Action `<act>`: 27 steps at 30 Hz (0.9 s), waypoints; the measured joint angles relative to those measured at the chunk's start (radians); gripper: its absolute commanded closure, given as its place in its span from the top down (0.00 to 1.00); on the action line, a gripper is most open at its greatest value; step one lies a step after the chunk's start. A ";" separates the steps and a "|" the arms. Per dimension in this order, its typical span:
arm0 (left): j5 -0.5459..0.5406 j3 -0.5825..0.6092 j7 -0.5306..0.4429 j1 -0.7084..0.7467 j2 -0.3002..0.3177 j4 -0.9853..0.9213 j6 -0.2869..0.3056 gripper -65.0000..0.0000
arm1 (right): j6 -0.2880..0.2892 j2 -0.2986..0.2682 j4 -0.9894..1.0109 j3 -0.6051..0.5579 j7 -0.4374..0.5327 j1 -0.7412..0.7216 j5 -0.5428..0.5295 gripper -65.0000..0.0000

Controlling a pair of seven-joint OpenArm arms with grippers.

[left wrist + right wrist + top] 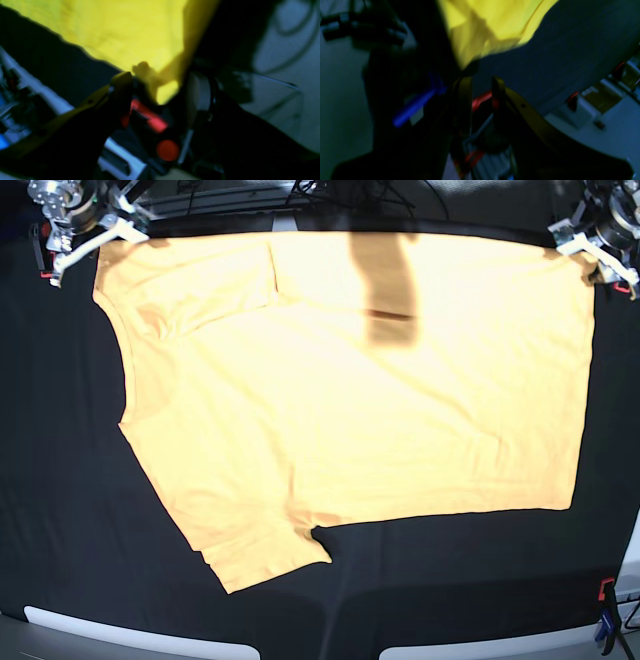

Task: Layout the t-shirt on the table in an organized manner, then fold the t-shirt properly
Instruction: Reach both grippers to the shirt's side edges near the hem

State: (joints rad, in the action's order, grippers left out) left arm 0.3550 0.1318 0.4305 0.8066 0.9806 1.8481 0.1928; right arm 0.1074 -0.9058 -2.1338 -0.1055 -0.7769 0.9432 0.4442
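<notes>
One pale orange-yellow short-sleeved cloth t-shirt is lying spread on one table covered in matte black cloth, with two grippers at its far corners.

The garment is showing plain, without print, flattened with faint wrinkles; one sleeve is pointing toward the near edge and another is lying folded at the far left of the base view, and a dark shadow band is crossing its upper middle. The left gripper is sitting at the far right corner of that view; its jaws are standing apart, and a shirt corner is hanging between them, not pinched. The right gripper is sitting at the far left corner; its jaws are showing a narrow gap, and the shirt's edge is lying just beyond the tips, outside the gap.
</notes>
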 measured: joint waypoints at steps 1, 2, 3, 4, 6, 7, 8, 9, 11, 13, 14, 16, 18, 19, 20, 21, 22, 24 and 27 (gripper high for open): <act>0.000 0.001 0.002 0.002 0.001 0.021 0.005 0.49 | -0.023 0.000 -0.008 0.004 0.010 -0.003 0.000 0.21; -0.004 0.001 -0.003 0.002 0.011 0.041 0.000 0.49 | -0.051 0.000 -0.009 0.011 0.023 -0.010 -0.001 0.21; -0.028 0.000 -0.003 0.002 0.028 0.058 -0.026 0.49 | -0.079 0.001 -0.008 0.019 0.024 -0.026 -0.013 0.21; -0.050 -0.010 -0.004 0.002 0.041 0.068 -0.065 0.49 | -0.092 0.002 -0.008 0.033 0.017 -0.046 -0.039 0.21; -0.082 -0.058 -0.014 -0.001 0.050 0.074 -0.122 0.49 | -0.101 0.002 -0.008 0.068 0.012 -0.093 -0.125 0.21; -0.105 -0.085 -0.021 -0.007 0.048 0.074 -0.138 0.49 | -0.102 0.002 -0.007 0.086 0.016 -0.121 -0.175 0.21; -0.143 -0.119 -0.036 -0.016 0.042 0.071 -0.143 0.49 | -0.105 0.003 -0.005 0.102 0.026 -0.155 -0.234 0.21; -0.194 -0.153 -0.050 -0.030 0.033 0.066 -0.145 0.49 | -0.105 0.006 0.002 0.116 0.043 -0.190 -0.286 0.21; -0.316 -0.224 -0.079 -0.081 0.001 0.055 -0.147 0.49 | -0.106 0.035 0.031 0.144 0.071 -0.273 -0.378 0.21; -0.427 -0.283 -0.093 -0.145 -0.040 0.040 -0.156 0.49 | -0.098 0.069 0.072 0.154 0.088 -0.357 -0.446 0.21; -0.461 -0.302 -0.102 -0.180 -0.060 0.024 -0.150 0.49 | -0.085 0.085 0.099 0.154 0.103 -0.397 -0.464 0.21; -0.517 -0.323 -0.120 -0.255 -0.108 -0.027 -0.148 0.49 | -0.069 0.122 0.163 0.153 0.135 -0.476 -0.505 0.21; -0.563 -0.323 -0.130 -0.352 -0.160 -0.094 -0.137 0.49 | -0.055 0.167 0.235 0.153 0.165 -0.565 -0.551 0.21; -0.593 -0.323 -0.131 -0.404 -0.188 -0.132 -0.111 0.49 | -0.040 0.192 0.275 0.154 0.166 -0.615 -0.573 0.21; -0.625 -0.324 -0.136 -0.458 -0.213 -0.171 -0.076 0.49 | -0.015 0.211 0.317 0.154 0.167 -0.667 -0.599 0.21; -0.659 -0.324 -0.138 -0.510 -0.240 -0.214 -0.035 0.49 | 0.019 0.230 0.359 0.154 0.167 -0.718 -0.637 0.21; -0.692 -0.324 -0.137 -0.559 -0.267 -0.259 -0.002 0.49 | 0.047 0.248 0.402 0.155 0.167 -0.768 -0.678 0.21; -0.717 -0.323 -0.126 -0.655 -0.322 -0.357 0.047 0.49 | 0.092 0.285 0.481 0.155 0.135 -0.858 -0.730 0.21; -0.717 -0.325 -0.084 -0.804 -0.385 -0.516 0.083 0.49 | 0.124 0.331 0.600 0.154 0.097 -0.985 -0.781 0.21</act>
State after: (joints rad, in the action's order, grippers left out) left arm -0.3622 -0.1932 0.3466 0.0029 0.5953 1.3323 0.2760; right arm 0.2310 -0.5747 -1.5333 0.0490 -0.6804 -0.0414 -0.3370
